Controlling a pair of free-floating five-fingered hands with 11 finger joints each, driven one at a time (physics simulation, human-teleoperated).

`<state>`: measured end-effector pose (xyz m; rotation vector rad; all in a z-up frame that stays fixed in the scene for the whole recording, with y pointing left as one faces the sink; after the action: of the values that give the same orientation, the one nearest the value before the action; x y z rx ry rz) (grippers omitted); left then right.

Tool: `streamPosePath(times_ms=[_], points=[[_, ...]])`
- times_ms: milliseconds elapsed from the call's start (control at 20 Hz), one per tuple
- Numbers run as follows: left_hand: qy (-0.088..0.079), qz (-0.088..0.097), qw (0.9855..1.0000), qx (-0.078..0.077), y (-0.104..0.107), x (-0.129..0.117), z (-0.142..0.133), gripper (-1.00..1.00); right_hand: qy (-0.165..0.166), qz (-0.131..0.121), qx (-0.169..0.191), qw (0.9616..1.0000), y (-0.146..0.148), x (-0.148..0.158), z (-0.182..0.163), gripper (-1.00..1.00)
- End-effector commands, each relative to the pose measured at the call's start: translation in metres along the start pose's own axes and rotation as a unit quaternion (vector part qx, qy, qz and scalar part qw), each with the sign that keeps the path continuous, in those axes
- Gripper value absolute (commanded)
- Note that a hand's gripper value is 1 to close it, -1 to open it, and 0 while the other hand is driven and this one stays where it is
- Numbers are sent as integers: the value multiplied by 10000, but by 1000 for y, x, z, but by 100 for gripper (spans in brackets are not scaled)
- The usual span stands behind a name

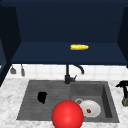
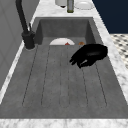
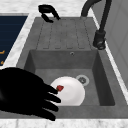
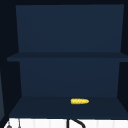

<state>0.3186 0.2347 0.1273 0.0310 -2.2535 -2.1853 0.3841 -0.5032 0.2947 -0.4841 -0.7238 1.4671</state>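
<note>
No grasp made so far. White plate with a red bit is left untouched in the sink basin. Right robot hand is held right of the plate, fingers spread and empty. Left robot hand is held left of the plate, curled on nothing.

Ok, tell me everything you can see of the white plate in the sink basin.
The white plate is round, smooth and glossy, like ceramic. It lies flat on the basin floor beside the drain, with a small red piece lying on it. In the right side view the fingers of a hand appear over its rim.
</note>
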Motion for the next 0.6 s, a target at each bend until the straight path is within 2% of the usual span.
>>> streamPosePath(times_ms=[0,200,350,550], points=[[0,0,10000,0,0,0,0,0,31,-31,-8,10000,0,0,0,-100],[0,0,10000,0,0,0,0,0,136,203,-365,9990,4,17,-2,-100],[0,0,10000,0,0,0,0,0,269,327,-764,9962,12,27,2,-100],[0,0,10000,0,0,0,0,0,155,234,-878,9957,13,23,9,-100]])
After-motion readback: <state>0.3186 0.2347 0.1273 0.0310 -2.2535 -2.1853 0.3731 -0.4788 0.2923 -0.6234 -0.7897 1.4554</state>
